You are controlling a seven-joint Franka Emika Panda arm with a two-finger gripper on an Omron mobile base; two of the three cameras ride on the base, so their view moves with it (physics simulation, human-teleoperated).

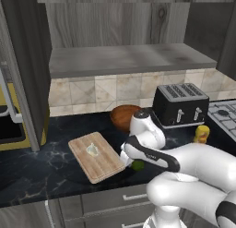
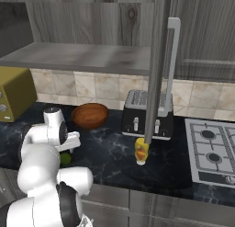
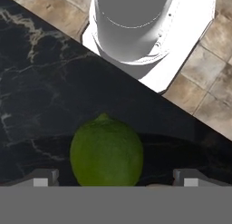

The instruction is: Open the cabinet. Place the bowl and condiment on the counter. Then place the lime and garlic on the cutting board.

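With garlic [image 1: 92, 149] already on the board [image 1: 96, 156], you're on the lime [image 3: 107, 151]: gripper [image 3: 115, 177] wide open, empty, straddling it; drop lower, then close.
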